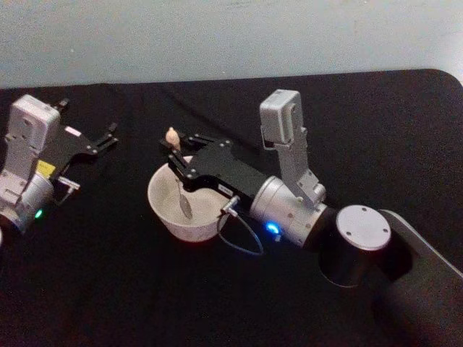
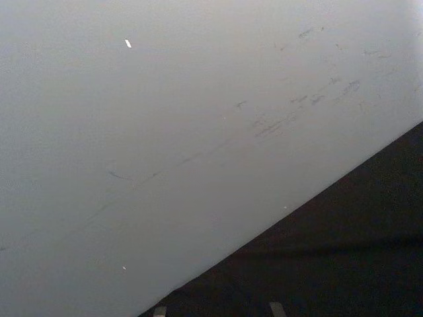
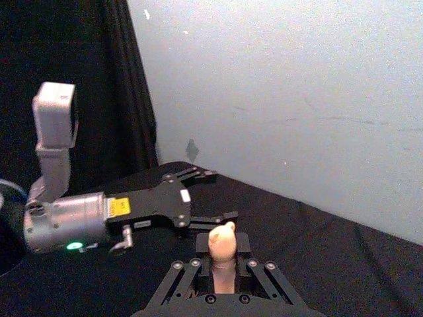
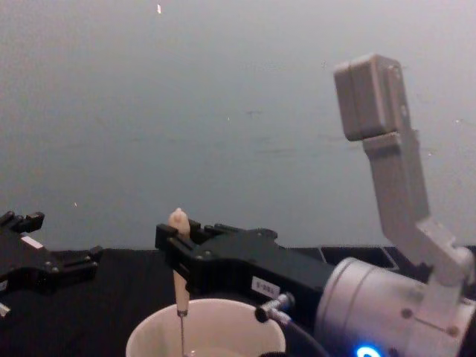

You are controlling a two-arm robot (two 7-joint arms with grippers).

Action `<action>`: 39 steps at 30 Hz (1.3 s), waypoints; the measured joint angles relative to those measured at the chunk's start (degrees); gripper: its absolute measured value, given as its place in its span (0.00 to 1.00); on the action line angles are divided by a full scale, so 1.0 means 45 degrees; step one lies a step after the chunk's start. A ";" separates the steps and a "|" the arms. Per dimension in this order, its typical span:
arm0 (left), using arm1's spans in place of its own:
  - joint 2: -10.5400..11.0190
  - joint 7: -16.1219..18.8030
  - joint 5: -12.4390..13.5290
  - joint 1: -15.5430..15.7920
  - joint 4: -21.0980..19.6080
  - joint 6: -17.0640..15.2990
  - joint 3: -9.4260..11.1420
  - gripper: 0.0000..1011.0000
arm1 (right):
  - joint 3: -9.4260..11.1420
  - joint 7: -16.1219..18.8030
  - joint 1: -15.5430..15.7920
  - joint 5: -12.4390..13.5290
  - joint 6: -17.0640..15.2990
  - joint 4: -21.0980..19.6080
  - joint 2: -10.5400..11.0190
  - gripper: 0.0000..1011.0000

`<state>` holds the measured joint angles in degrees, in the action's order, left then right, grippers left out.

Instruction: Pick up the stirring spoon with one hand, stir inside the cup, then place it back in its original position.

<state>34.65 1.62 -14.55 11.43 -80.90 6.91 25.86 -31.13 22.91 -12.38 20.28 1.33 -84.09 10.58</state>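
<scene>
The cup (image 1: 189, 230) sits on the black tablecloth (image 1: 108, 289), a wide, cream-white round thing, and everything gathers around it. Directly above the cup's far rim hangs the right gripper (image 1: 173, 155), reaching in from the cup's right side, its fingers (image 3: 242, 246) clenched on the pale beige handle of the stirring spoon (image 1: 172, 137). The spoon stands nearly upright: its little bear-head knob pokes up above the fingers, and the thin metal shaft drops down inside the cup, ending low against the pale inner wall. I can't tell whether the tip touches the bottom.

Well off to the cup's left, the left gripper (image 1: 108, 137) rests low over the cloth, parked, its two black fingers spread apart and holding nothing.

Beyond the cup and to its right, half hidden behind the right arm's silver wrist, thin pale lines show on the black cloth.
</scene>
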 joint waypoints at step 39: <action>0.0000 0.0000 -0.0001 0.0000 0.0000 0.0000 0.0001 0.99 | 0.0666 0.0277 0.0717 0.0346 -0.0258 -0.0905 0.0724 0.22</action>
<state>34.65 1.62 -14.55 11.43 -80.90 6.91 25.86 -28.13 24.15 -9.15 21.84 0.16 -88.17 13.84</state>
